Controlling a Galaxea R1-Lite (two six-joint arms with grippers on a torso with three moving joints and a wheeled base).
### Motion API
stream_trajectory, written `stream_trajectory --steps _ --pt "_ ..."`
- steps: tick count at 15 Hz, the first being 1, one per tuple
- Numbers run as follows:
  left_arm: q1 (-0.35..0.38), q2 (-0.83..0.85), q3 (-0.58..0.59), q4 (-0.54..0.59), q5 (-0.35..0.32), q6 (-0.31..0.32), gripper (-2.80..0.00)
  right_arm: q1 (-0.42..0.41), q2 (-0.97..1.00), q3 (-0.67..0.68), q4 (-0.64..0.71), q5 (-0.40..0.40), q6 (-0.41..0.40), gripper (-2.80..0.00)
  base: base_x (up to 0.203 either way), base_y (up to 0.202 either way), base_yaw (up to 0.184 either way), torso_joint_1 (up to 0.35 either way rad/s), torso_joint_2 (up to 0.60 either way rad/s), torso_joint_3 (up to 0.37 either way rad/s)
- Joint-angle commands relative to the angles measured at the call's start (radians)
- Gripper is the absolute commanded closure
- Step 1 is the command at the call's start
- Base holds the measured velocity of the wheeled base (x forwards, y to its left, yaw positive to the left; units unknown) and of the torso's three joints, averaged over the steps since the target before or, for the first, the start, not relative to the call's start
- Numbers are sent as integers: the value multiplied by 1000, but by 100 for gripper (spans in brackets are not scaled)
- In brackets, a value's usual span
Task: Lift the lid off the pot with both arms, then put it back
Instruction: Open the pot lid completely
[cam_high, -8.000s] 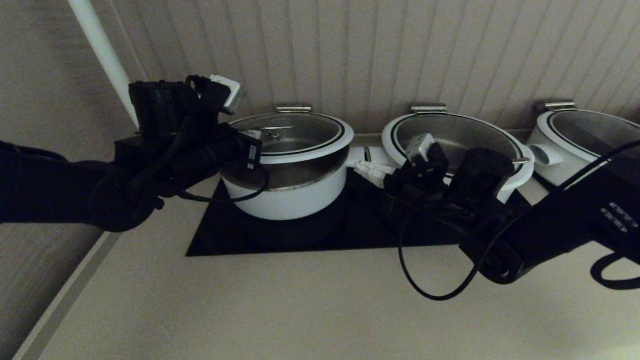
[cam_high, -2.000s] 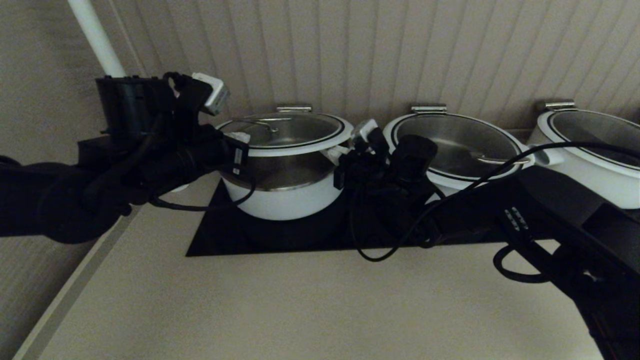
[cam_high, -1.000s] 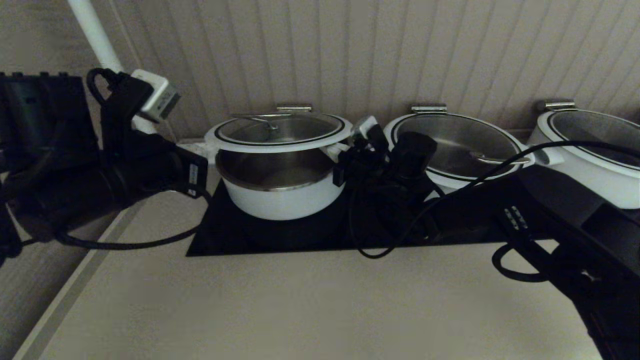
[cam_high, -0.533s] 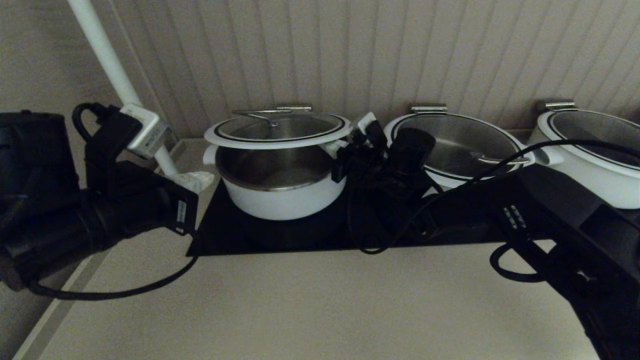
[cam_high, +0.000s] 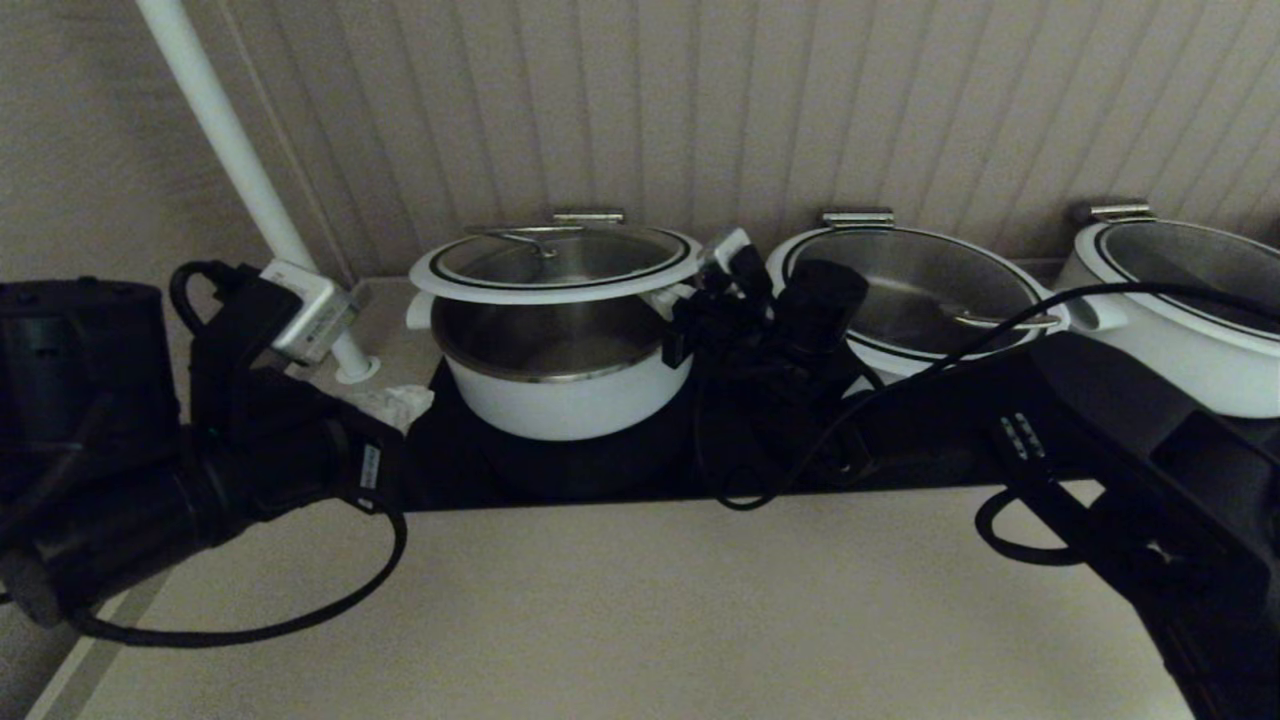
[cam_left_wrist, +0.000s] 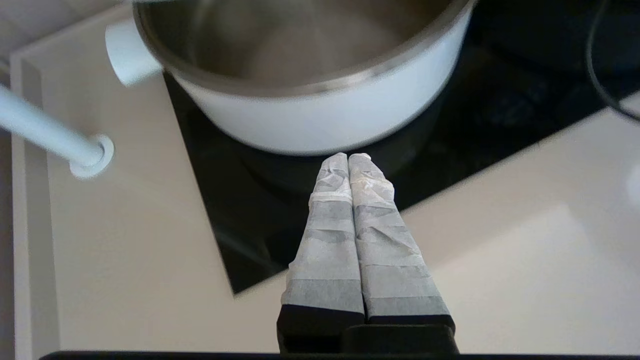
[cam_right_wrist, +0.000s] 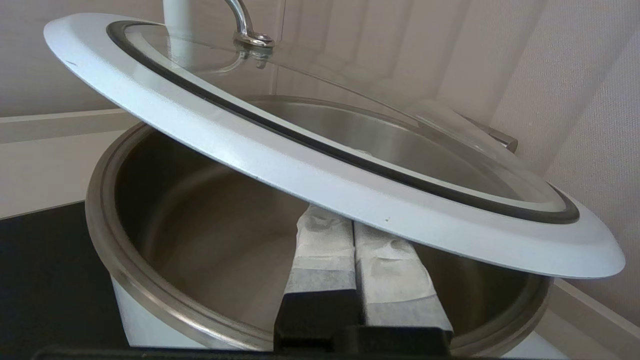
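A beige countertop (cam_high: 620, 610) carries a black cooktop (cam_high: 600, 470), on which the pot (cam_high: 565, 385) stands.

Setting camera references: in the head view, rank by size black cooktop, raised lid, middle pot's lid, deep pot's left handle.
Black cooktop
Raised lid and middle pot's lid: alike in width, unranked
Deep pot's left handle

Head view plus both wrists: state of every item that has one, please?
Round clear glass lid with white rim: raised off the pot, tilted, resting on the right gripper.
Deep straight-sided white pot: uncovered, empty, on the black cooktop.
Right gripper: jaws shut, under the lid's rim.
Left gripper: jaws shut, empty, clear of the pot.
Two wider white pots: lidded.
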Motion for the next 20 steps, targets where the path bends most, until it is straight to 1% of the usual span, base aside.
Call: stream_trajectory --steps 1,3,4,9,13,18,20 --pt "0 65 2 -70 2 0 0 0 4 -6 -5 2 -2 0 0 0 0 0 0 0" --pt "0 124 0 -167 5 -1 0 -1 5 -21 0 3 -2 0 0 0 0 0 0 0" --pt "0 147 -8 -184 5 -1 0 -1 9 -24 0 3 -2 0 0 0 0 0 0 0" --pt "0 240 -69 -201 5 -5 0 -1 21 -35 0 3 -2 0 0 0 0 0 0 0" --pt "0 310 -108 -277 6 -4 0 -1 34 -88 28 3 -2 0 0 0 0 0 0 0" --pt "1 359 -183 -280 8 -11 0 -1 40 -96 37 3 -2 0 0 0 0 0 0 0" --pt "1 379 -215 -280 26 -17 0 -1 39 -96 37 3 -2 0 0 0 0 0 0 0"
